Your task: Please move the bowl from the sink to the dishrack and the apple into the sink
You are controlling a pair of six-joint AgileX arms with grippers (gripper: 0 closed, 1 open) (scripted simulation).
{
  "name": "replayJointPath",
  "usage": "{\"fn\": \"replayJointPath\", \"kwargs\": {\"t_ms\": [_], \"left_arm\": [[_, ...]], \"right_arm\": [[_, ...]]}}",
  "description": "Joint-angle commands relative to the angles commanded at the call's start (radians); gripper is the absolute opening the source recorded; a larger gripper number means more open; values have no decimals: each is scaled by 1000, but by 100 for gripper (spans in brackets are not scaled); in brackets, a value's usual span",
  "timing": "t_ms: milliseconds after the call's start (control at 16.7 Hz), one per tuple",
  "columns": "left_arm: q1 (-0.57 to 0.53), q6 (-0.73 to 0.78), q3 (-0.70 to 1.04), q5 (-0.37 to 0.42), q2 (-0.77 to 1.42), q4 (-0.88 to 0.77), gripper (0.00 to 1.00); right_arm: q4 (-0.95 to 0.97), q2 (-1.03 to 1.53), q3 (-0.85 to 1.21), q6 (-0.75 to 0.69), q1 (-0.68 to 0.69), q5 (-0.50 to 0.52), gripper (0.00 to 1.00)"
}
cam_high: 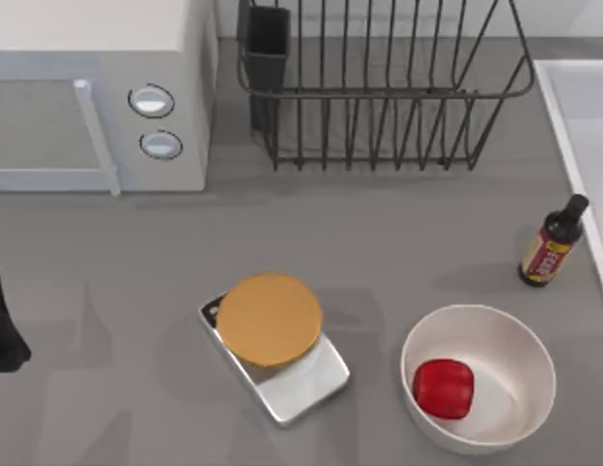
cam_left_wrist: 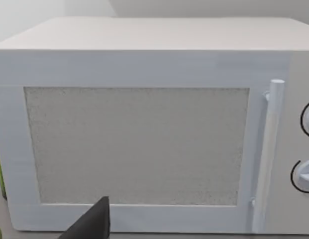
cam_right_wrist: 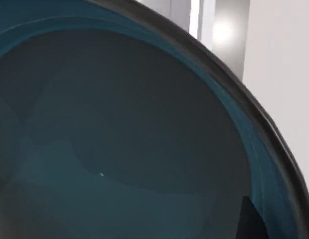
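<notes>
From above, the sink [cam_high: 576, 126] is showing as a pale strip at the table's right edge, the dishrack [cam_high: 384, 87] is standing empty at the back with its dark cup [cam_high: 267, 44] at the corner toward the microwave [cam_high: 97, 92], and the apple [cam_high: 444, 387] is sitting inside the white bowl [cam_high: 479, 377] at the front right, with a dark sauce bottle [cam_high: 552, 243] standing between that bowl and the sink. A kitchen scale [cam_high: 275, 345] with an orange disc is lying near the middle. A black piece of the left arm [cam_high: 2, 330] is resting at the far left edge, parked and well apart from everything the task concerns. In the left wrist view the camera is facing the microwave door [cam_left_wrist: 137, 144] head on, and 1 dark fingertip [cam_left_wrist: 92, 224] of the left gripper is poking in low; whether those fingers are spread or closed I cannot tell. In the right wrist view the teal bowl [cam_right_wrist: 119, 144] is lying directly in front of the right gripper, very close, its hollow facing the camera and its dark rim [cam_right_wrist: 229, 84] curving past pale sink wall [cam_right_wrist: 278, 74]; 1 dark fingertip [cam_right_wrist: 251, 221] is sitting at the rim, but contact and finger state I cannot tell. So the right arm is much the nearer to the bowl, and the dishrack is lying away from it toward the table's back and left, which is probably the direction a lift would have to carry the bowl.
</notes>
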Motion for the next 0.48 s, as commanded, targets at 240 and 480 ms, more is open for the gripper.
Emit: {"fn": "replayJointPath", "kwargs": {"t_ms": [240,480], "left_arm": [[0,0,0,0,0,0,100],[0,0,0,0,0,0,100]], "right_arm": [[282,35,7,159,284,154,0],[610,82,-4,336,620,336,0]]}}
